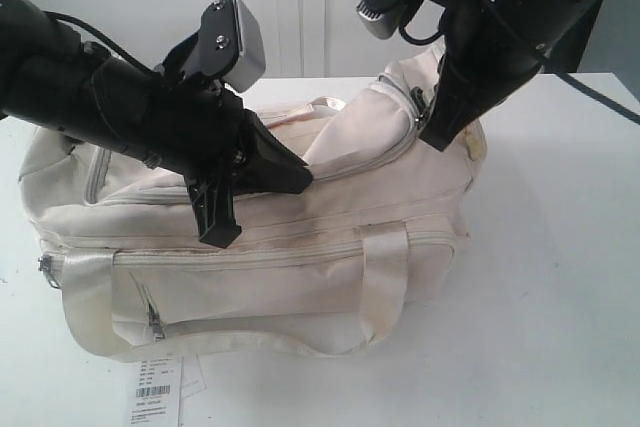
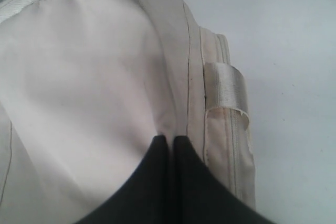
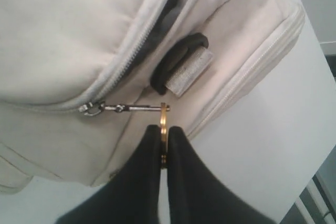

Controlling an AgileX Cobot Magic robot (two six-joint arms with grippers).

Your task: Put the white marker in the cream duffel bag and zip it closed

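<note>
The cream duffel bag [image 1: 300, 237] lies lengthwise on the white table. My left gripper [image 1: 305, 175] [image 2: 170, 139] is shut on a fold of the bag's top fabric [image 2: 173, 114] near the middle. At the bag's right end, my right gripper [image 1: 432, 139] [image 3: 164, 128] is shut on a gold ring [image 3: 164, 114] fixed to the grey zipper pull [image 3: 126, 107]. The slider [image 3: 89, 108] sits low on the top zipper, and beyond it the zipper gapes, showing a dark opening [image 3: 168, 17]. The white marker is out of view.
A white paper barcode tag [image 1: 155, 392] lies on the table [image 1: 560, 277] in front of the bag. A black strap ring with grey webbing [image 3: 181, 61] sits on the bag's end. A webbing handle [image 1: 385, 267] hangs down the front. A wall stands behind.
</note>
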